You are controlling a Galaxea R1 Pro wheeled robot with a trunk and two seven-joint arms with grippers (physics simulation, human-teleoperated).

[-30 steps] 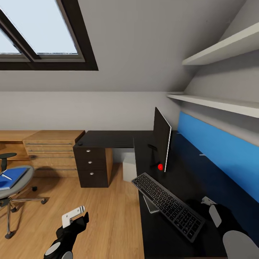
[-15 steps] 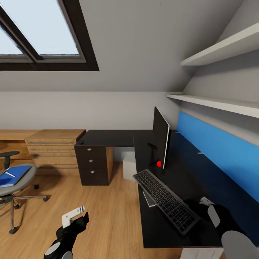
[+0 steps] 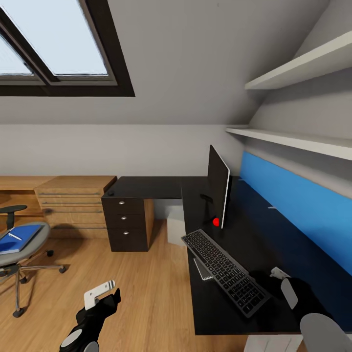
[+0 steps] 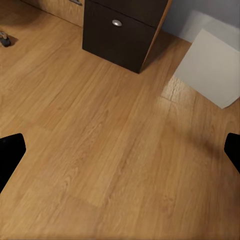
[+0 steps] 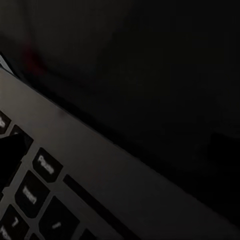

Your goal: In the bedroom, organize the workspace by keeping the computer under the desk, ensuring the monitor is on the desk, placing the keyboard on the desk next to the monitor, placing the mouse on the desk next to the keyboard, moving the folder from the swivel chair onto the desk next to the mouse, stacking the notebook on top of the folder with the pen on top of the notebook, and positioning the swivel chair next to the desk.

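Keyboard (image 3: 226, 273) on desk (image 3: 151, 187), near monitor (image 3: 218, 191); folder (image 3: 17, 238) on swivel chair (image 3: 14, 249).
Keyboard's left end overhangs the desk edge above the notebook (image 3: 201, 269). Open wood floor (image 3: 146, 293) left. Left gripper (image 4: 120, 150) jaws wide, empty; right gripper (image 3: 283, 281) jaws: cannot tell. Key legends blurred.

Left arm (image 3: 90, 320) is showing a black, angular shell with a pale grey round joint cap low on the forearm. A white bracket with a short rounded white peg is sitting on the black left gripper (image 3: 103, 293). Left fingertips (image 4: 10, 155) are reading as plain black. Right arm (image 3: 305, 308) is showing black housing with light grey rounded panels and a small white fitting.
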